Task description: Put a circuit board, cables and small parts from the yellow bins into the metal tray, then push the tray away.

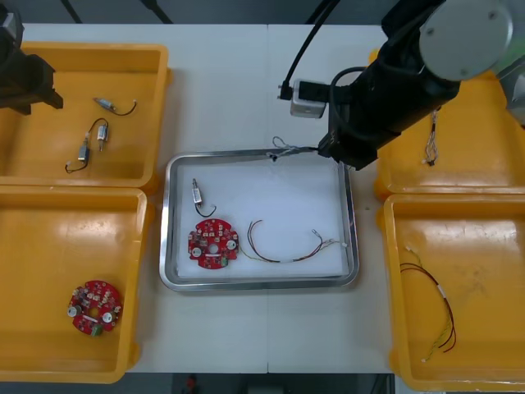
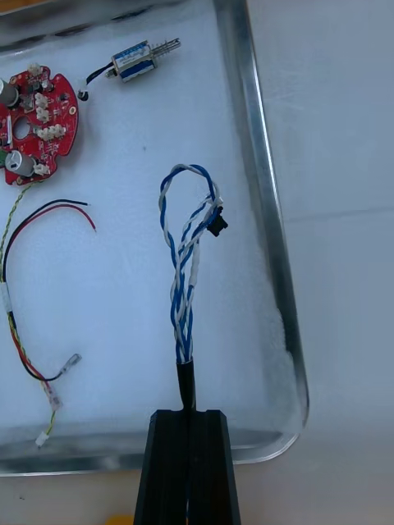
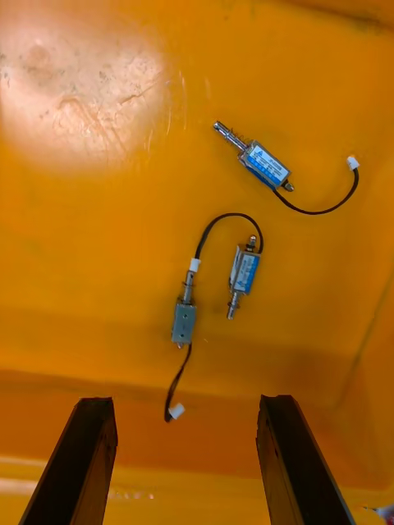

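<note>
My right gripper [image 1: 321, 149] [image 2: 190, 414] is shut on the twisted blue and white cable [image 2: 189, 254] [image 1: 283, 150], which hangs over the far right corner of the metal tray [image 1: 348, 215] [image 2: 267, 189]. In the tray lie a round red circuit board [image 1: 212, 242] [image 2: 37, 123], a small metal part [image 1: 198, 194] [image 2: 135, 57] and a red and yellow cable [image 1: 287, 246] [image 2: 25, 328]. My left gripper [image 3: 187, 410] is open above the far left yellow bin [image 1: 25, 148] [image 3: 98, 246], near three small metal parts [image 3: 234, 271].
The near left yellow bin [image 1: 33, 238] holds another red circuit board [image 1: 94, 308]. The near right bin [image 1: 484, 238] holds a red and yellow cable [image 1: 435, 308]. The far right bin [image 1: 484, 139] holds a cable [image 1: 431, 139]. A white box [image 1: 308, 97] sits on my right arm.
</note>
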